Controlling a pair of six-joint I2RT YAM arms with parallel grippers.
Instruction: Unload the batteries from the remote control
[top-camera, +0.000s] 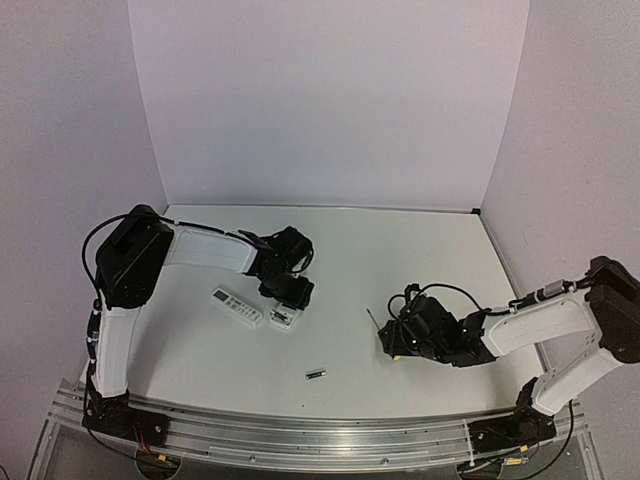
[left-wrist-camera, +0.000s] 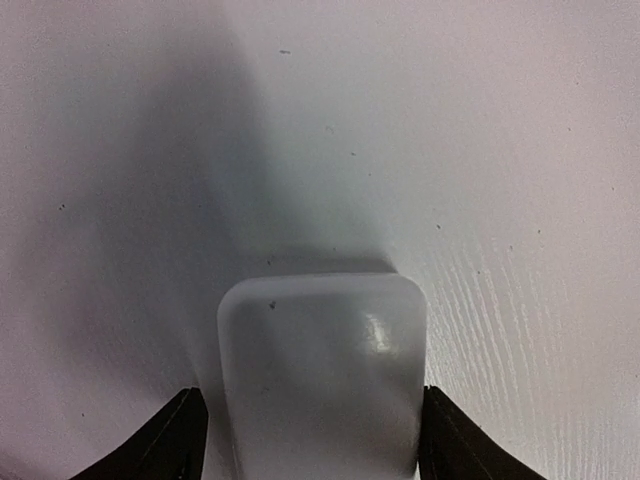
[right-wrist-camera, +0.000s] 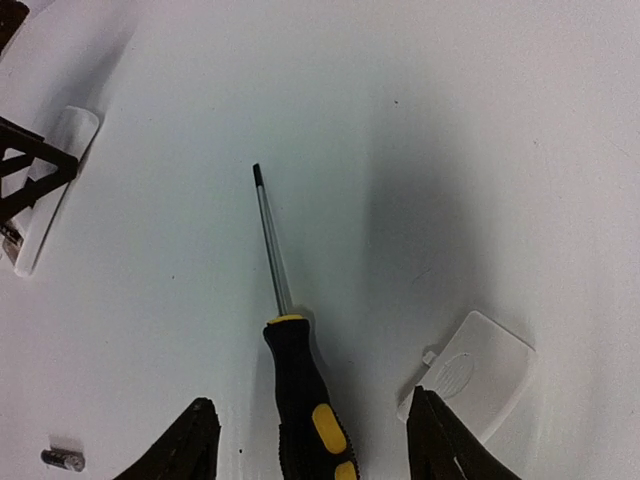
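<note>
Left of the table's (top-camera: 400, 250) middle, the left arm bends high at the elbow and reaches forward and down. A buttoned remote (top-camera: 237, 307) lies just beside the left gripper (left-wrist-camera: 313, 400), whose fingers (left-wrist-camera: 180, 445) are spread, straddling a second remote's (left-wrist-camera: 320, 330) smooth rounded end: one at its edge, a thin gap at the other. Nearer the bases lies one battery (top-camera: 316, 374), tiny, dark, pale-ended. The right arm stretches low; the right gripper (right-wrist-camera: 312, 405) is spread around the screwdriver (right-wrist-camera: 300, 390) handle, touching neither side, with a white cover piece (right-wrist-camera: 475, 375) just right.

Battery (top-camera: 316, 374) on table (top-camera: 400, 250) near front, between remote (top-camera: 237, 306) left and screwdriver (right-wrist-camera: 300, 390) right
</note>
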